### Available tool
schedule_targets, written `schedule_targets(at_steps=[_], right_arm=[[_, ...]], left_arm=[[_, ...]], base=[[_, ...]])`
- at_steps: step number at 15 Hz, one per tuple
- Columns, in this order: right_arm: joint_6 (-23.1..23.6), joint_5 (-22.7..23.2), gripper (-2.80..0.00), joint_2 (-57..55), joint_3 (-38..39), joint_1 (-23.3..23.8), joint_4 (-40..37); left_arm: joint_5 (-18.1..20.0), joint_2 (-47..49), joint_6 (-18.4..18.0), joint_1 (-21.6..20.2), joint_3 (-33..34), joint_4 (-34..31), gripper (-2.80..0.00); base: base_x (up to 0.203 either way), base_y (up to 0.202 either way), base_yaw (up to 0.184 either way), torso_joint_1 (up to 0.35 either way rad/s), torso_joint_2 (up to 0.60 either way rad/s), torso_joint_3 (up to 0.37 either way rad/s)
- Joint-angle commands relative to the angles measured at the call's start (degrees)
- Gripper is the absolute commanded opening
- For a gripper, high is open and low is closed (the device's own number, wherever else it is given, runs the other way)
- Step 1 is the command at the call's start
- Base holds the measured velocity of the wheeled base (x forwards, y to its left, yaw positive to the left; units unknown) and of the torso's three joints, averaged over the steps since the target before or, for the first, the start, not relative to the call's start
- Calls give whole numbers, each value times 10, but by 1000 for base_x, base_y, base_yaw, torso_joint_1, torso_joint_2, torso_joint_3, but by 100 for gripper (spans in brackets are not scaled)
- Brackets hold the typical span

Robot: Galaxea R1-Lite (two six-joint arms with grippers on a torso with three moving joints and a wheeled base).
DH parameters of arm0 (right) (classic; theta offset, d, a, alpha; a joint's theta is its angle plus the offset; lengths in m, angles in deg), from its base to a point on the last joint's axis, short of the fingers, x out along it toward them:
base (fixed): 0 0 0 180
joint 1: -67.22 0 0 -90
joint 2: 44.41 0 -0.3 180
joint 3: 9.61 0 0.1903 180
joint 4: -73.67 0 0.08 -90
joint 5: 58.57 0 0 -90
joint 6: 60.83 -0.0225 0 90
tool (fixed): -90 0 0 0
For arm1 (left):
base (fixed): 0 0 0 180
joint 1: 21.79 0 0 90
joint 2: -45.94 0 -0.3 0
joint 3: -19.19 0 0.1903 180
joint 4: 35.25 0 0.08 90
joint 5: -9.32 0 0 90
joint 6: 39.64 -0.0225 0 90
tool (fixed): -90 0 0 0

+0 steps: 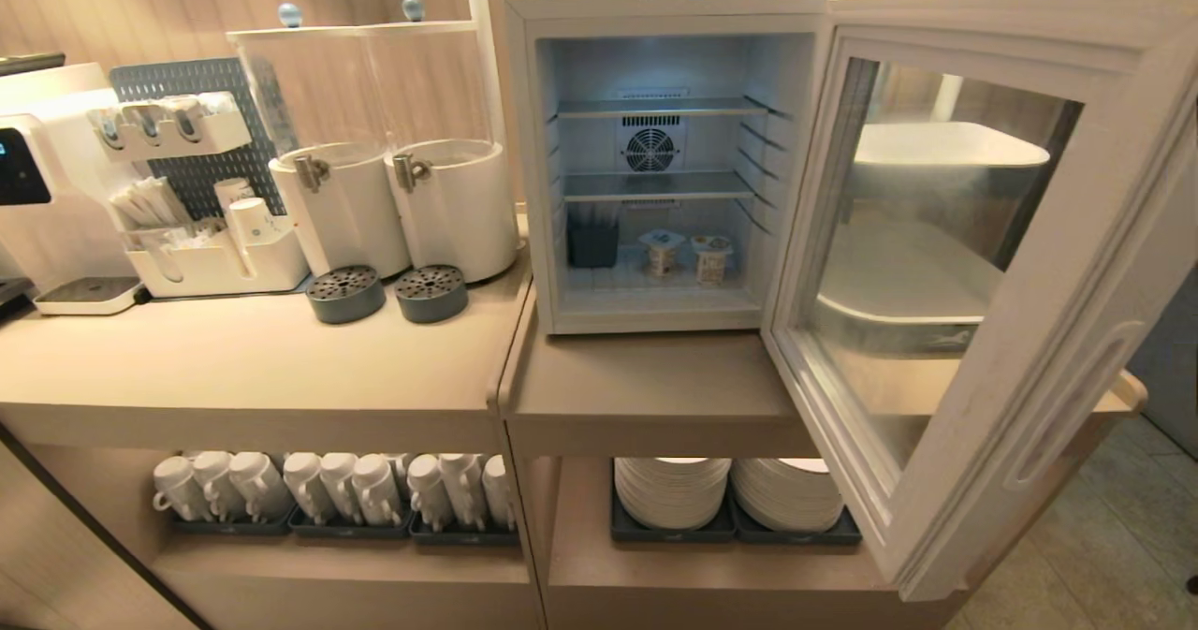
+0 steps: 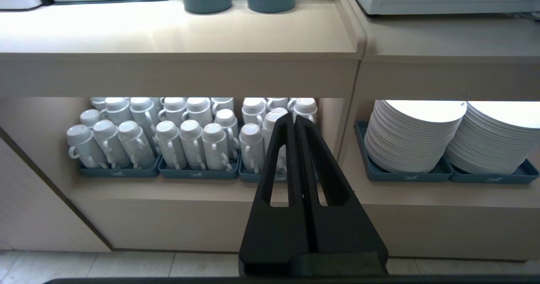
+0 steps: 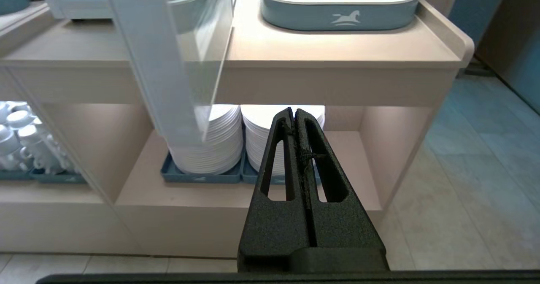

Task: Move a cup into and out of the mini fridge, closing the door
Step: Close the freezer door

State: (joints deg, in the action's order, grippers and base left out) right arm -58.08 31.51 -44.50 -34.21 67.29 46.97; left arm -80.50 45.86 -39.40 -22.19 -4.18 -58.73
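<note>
Fridge (image 1: 655,12) stands on the right counter (image 1: 646,387), white and boxy, with its door (image 1: 973,265) swung wide open toward 3 o'clock, the glass pane showing a pale tray (image 1: 945,148) behind it. Inside, two wire shelves (image 1: 655,185) sit bare, with a round fan (image 1: 650,149) on the back wall between them. On the fridge floor a dark holder (image 1: 592,241) stands at 9 o'clock, and two small sealed cups (image 1: 687,254) stand side by side just right of it, close but apart.

At 9 o'clock of the fridge, on the left counter, are two clear dispensers (image 1: 393,153) on white bases with two grey drip cups (image 1: 388,293) in front, and a white machine (image 1: 47,181) farther left. Below, mugs (image 2: 168,140) sit in blue trays, and at 3 o'clock of them two plate stacks (image 2: 451,136).

Neither arm shows in the head view. The left gripper (image 2: 294,117) hangs low in front of the mugs, fingers pressed together and holding nothing. The right gripper (image 3: 292,113) hangs before the plate stacks, just beside the door's lower edge, fingers likewise together and empty.
</note>
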Motion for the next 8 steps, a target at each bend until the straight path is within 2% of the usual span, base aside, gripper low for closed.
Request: schedule_targets(at_steps=[1, 4, 8], right_arm=[[1, 0, -280, 0, 0, 1, 0], [1, 0, -280, 0, 0, 1, 0], [-5, -2, -280, 0, -1, 1, 1]], left_arm=[[0, 1, 0, 1, 1, 0, -280], [0, 1, -8, 1, 0, -3, -280], [-2, 1, 5, 1, 2, 0, -280]], base=[[0, -91, -3, 7, -7, 2], [0, 0, 0, 0, 0, 0], [0, 0, 0, 0, 0, 0]])
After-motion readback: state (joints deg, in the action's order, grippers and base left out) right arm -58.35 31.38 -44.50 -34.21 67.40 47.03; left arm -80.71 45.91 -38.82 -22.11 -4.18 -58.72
